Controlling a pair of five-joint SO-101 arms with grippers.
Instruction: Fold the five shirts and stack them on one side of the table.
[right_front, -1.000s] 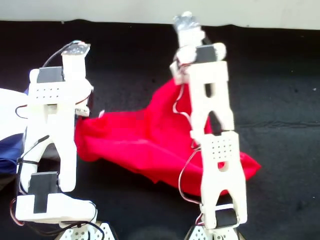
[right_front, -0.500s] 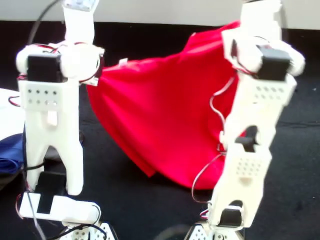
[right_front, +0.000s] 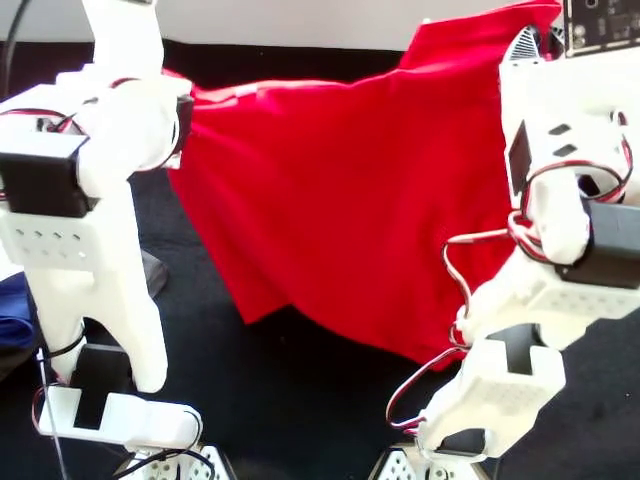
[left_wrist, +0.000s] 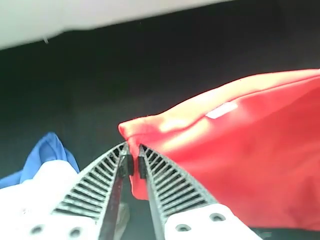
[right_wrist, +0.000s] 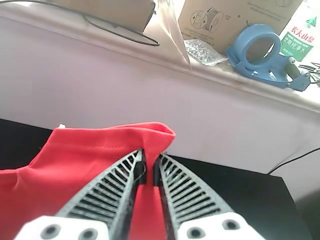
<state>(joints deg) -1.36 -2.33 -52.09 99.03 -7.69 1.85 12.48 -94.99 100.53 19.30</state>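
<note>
A red shirt hangs stretched in the air between both arms, high over the black table. My left gripper is shut on one corner of the red shirt. My right gripper is shut on another corner of the red shirt, raised near the back wall. The shirt's lower edge droops toward the table in the high view. A blue shirt and a white one lie at the table's left edge.
The blue cloth lies below my left gripper. Behind the table a ledge holds a cardboard box, a blue tape dispenser and a cable. The table's front middle is bare black cloth.
Both arms have risen and spread, lifting the red shirt from a heap on the table into a wide hanging sheet.
</note>
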